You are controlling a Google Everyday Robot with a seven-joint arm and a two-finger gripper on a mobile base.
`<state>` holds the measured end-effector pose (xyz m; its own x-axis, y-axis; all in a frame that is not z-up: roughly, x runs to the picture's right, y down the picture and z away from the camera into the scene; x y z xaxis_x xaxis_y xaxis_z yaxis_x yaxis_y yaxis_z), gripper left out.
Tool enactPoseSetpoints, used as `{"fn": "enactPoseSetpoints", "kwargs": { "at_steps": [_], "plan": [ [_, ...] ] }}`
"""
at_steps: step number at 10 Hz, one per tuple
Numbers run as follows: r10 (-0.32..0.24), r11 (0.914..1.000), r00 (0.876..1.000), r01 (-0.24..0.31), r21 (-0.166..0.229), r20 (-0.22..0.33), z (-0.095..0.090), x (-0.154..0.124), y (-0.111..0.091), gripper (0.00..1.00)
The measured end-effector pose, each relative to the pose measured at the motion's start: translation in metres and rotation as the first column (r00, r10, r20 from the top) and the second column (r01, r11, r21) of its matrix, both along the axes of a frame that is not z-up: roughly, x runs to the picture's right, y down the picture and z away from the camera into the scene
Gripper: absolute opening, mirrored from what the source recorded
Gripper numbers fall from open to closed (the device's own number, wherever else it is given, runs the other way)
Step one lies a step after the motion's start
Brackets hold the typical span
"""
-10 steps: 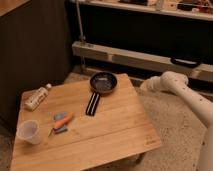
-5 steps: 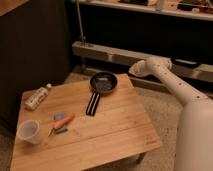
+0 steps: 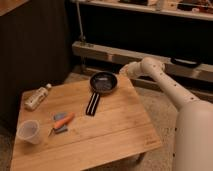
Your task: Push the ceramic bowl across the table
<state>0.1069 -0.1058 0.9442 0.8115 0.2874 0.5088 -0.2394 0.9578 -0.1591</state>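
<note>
Low table (image 3: 115, 127) of light bamboo planks up front, one round, dark glossy ceramic bowl (image 3: 103, 82) at its far edge. Just right of it, the closed gripper (image 3: 123, 71) on the single white arm, elbow bent; contact unclear. One black striped bar (image 3: 92, 104), one translucent plastic cup (image 3: 28, 131), and one pale bottle (image 3: 36, 97) lying flat.

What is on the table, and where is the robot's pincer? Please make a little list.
table: low, light wood
bowl: dark, at the far edge
pincer: shut, just beside the bowl at that far edge; touching or not, cannot tell
bar: black, flat, in front of the bowl
cup: upright, near a front corner
bottle: lying on its side, by the side edge
orange stick: between cup and bar
</note>
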Motion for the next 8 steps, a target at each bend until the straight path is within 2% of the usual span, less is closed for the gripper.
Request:
{"fn": "enactPoseSetpoints", "kwargs": {
  "at_steps": [1,4,8],
  "plan": [
    [-0.033,0.9993,0.999,0.033,-0.016,0.035,0.002,-0.015,0.010,0.00],
    [-0.091,0.9947,0.991,0.095,-0.038,0.094,0.004,-0.026,0.020,0.00],
    [-0.094,0.9944,0.991,0.098,-0.038,0.097,0.005,-0.028,0.021,0.00]
  ]
}}
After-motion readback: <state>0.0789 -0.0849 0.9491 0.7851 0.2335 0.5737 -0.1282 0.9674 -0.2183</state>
